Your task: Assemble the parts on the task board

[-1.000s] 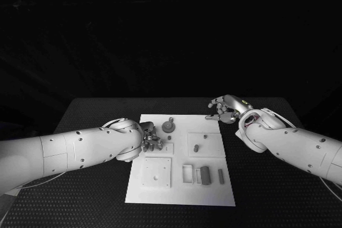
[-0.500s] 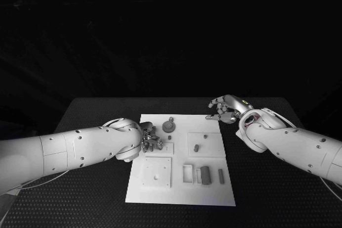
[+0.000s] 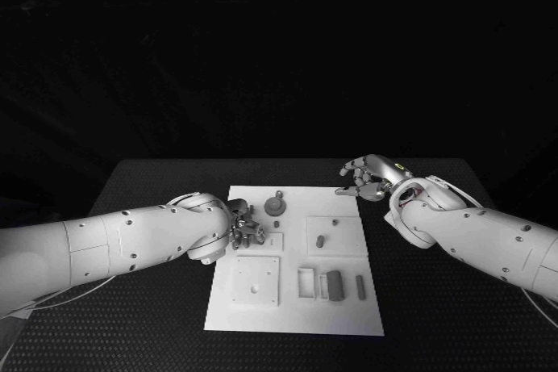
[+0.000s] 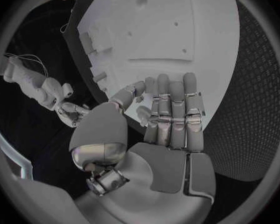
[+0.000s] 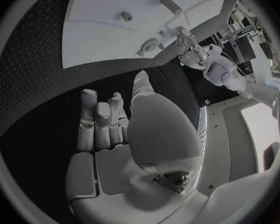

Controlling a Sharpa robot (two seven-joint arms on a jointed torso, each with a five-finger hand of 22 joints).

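The white task board (image 3: pixel 297 307) lies in the middle of the black table. On it are a round grey part (image 3: pixel 276 204), a short peg (image 3: pixel 320 242) in a square recess, and dark blocks (image 3: pixel 335 285) near the front. My left hand (image 3: pixel 244 228) hovers over the board's left edge, beside the round part. In the left wrist view its fingers (image 4: pixel 171 109) lie straight and side by side above the board (image 4: pixel 177 25), and whether the thumb pinches anything is unclear. My right hand (image 3: pixel 368 179) hangs off the board's far right corner, fingers (image 5: pixel 102 117) curled in with nothing visible in them.
A square plate with small holes (image 3: pixel 256 280) sits at the board's front left. An open slot frame (image 3: pixel 306 282) lies beside the dark blocks. Bare black table (image 3: pixel 151 186) surrounds the board on all sides.
My left hand has shifted very slightly at the board's left edge. The right hand has hardly moved, and the parts lie where they were.
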